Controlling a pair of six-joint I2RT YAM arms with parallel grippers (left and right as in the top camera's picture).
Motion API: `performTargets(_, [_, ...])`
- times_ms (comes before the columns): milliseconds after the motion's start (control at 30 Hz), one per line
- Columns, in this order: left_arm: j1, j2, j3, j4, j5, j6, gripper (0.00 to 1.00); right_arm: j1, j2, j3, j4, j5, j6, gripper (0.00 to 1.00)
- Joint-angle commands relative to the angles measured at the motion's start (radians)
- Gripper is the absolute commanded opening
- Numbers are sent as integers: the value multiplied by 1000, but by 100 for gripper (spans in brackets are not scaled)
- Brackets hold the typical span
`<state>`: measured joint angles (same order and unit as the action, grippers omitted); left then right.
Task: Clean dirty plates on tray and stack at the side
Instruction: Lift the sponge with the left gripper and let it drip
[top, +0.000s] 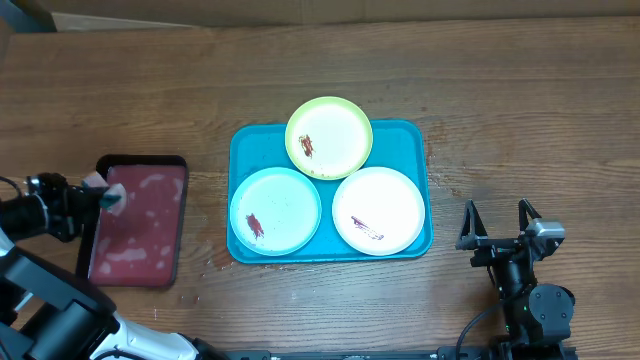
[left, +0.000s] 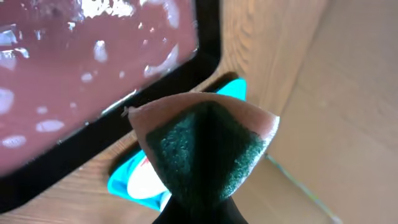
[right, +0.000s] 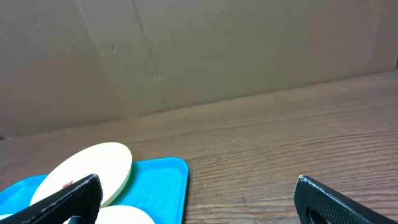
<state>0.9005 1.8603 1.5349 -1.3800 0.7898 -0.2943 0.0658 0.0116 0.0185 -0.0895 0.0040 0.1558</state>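
Tray (top: 410, 140) mid-surface, carrying three smeared plates: yellow-green plate (top: 329, 137) at its far edge, light blue plate (top: 275, 211) near-left corner, white plate (top: 378, 210) near-right corner. Left fingers (top: 100, 194) clenched on sponge (left: 205, 146) over black tray (top: 140, 163), left edge of surface. Right fingers (top: 497, 207) spread wide, empty, near-right corner of surface.

Overhead straight down, wrists low, sharing tray (top: 405, 145)

I'm counting three plates here: one yellow-green plate (top: 329, 137), one light blue plate (top: 275, 211), one white plate (top: 378, 210). Trays, two: one blue tray (top: 415, 135), one black tray (top: 143, 160). One sponge (left: 205, 149). Two grippers: left gripper (top: 95, 193), right gripper (top: 497, 215).
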Motion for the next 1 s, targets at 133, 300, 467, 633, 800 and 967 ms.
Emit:
performTargets(133, [-120,38,-121,217,-453,-183,4,-5,-9,-11,5,1,-3,100])
performTargets(300, [-149,35,-53,178,-394,-95,4,-5,-9,-11,5,1,-3,100])
performTargets(467, [-153,18,205,-33,-377,-28,4,-5,-9,-11,5,1,-3,100])
performTargets(633, [-238,-2,155,43,-735,-139,4,-5,-7,-11,5,1,-3,100])
performTargets(800, [-343,3,-24,140,-798,-167,4,-5,-7,-11,5,1,-3,100])
performTargets(967, [-405,-25,137,32,-801,-127,4,-5,-7,-11,5,1,-3,100])
